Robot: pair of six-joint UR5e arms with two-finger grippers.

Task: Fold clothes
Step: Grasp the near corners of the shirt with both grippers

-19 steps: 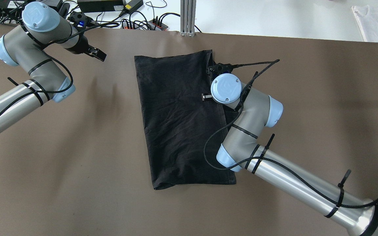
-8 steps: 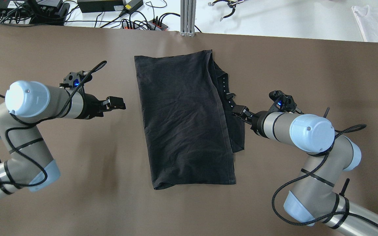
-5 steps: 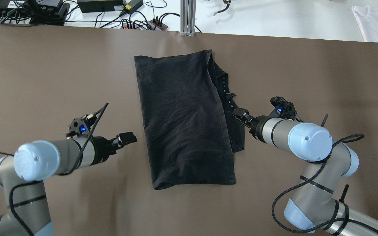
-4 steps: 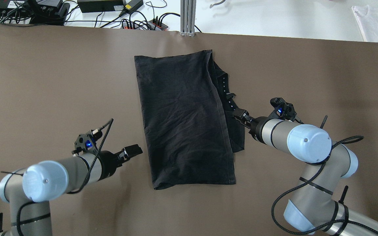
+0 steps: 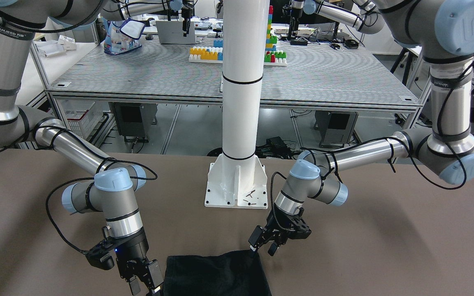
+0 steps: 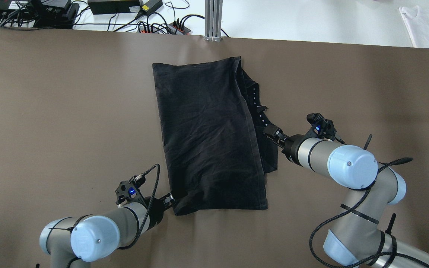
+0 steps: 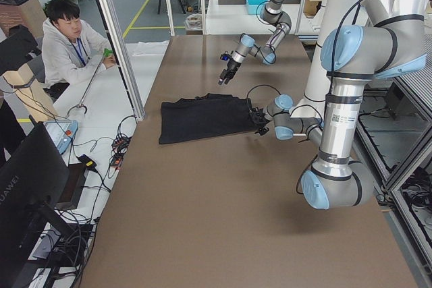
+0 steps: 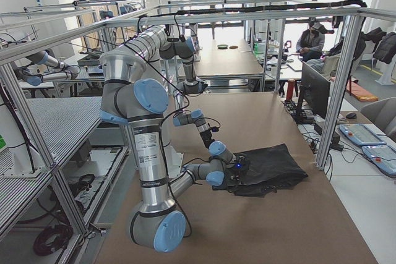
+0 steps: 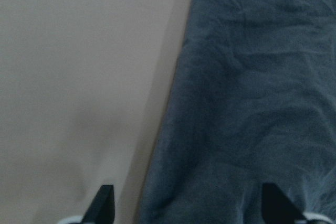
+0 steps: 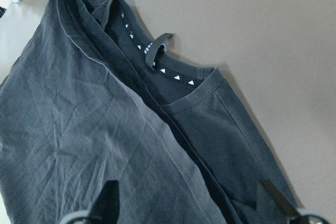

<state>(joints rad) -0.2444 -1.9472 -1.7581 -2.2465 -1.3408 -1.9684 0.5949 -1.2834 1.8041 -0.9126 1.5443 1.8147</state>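
Observation:
A black shirt (image 6: 209,134), folded lengthwise, lies flat on the brown table (image 6: 69,111). Its collar with white triangles (image 6: 259,111) shows along the right edge. My left gripper (image 6: 170,200) is open and low at the shirt's near-left corner. In the left wrist view its fingertips (image 9: 106,203) straddle the cloth's edge (image 9: 231,129). My right gripper (image 6: 274,133) is open at the shirt's right edge, just near of the collar. In the right wrist view the collar (image 10: 168,72) lies ahead of that gripper (image 10: 189,203). Neither gripper holds cloth.
Power strips and cables (image 6: 125,9) and an aluminium post (image 6: 213,18) stand at the table's far edge. A white cloth (image 6: 428,26) lies at the far right. The white column base (image 5: 237,185) stands between the arms. An operator (image 7: 67,45) sits beyond the far edge.
My left arm swung from the far-left of the table down to the shirt's near-left corner. My right arm left the shirt's top, went to its right edge and then held still.

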